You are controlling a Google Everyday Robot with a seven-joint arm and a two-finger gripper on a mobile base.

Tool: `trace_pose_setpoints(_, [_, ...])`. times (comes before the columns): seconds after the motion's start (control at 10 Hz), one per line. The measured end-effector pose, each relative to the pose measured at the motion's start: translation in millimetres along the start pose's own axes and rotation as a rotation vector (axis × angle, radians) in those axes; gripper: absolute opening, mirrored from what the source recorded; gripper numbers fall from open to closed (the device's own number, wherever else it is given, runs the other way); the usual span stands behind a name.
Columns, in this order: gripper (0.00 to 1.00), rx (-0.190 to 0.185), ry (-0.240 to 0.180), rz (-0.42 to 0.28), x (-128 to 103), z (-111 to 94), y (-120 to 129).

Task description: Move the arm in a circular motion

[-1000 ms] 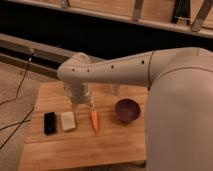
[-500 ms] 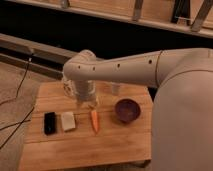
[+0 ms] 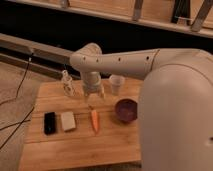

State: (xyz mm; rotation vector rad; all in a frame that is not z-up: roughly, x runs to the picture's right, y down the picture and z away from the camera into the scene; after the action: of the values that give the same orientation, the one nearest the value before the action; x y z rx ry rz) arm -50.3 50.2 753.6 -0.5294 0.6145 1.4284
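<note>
The arm (image 3: 120,62) fills the right of the room from where I stand. It is a thick, smooth cream-white tube reaching left over the wooden worktop (image 3: 80,147), then bending down at a rounded joint. It looks heavy and rigid, and I doubt any part of it would flex during a sweep. As I read the task, there is nothing to take hold of, since the arm itself is what has to move.

Its tool (image 3: 93,93) hangs pale and translucent high above the table, carrying nothing that I can see. I cannot tell whether it is set wide or narrow.

A white cup (image 3: 116,84) stands near on one side and a small pale bottle (image 3: 67,85) on the other. Both look light and easy to tip. A purple bowl (image 3: 126,110), a white block (image 3: 67,120) and a black block (image 3: 50,122) lie lower down.
</note>
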Motion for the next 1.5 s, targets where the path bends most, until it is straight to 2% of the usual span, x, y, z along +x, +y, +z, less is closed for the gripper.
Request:
trace_pose_setpoints(0.3, [0.65,0.023,-0.008,-0.049,-40,14,11])
trace_pose_setpoints(0.5, [0.65,0.025,-0.007,-0.116,-55,20,41])
trace_pose_setpoints(0.8, [0.65,0.016,-0.013,-0.198,-59,21,87])
trace_pose_setpoints(1.1, [0.65,-0.005,-0.02,-0.263,-37,12,130])
trace_pose_setpoints(1.3, [0.65,-0.033,-0.041,-0.292,-6,-4,149])
trace_pose_setpoints(1.5, [0.65,-0.056,-0.058,-0.31,28,-20,153])
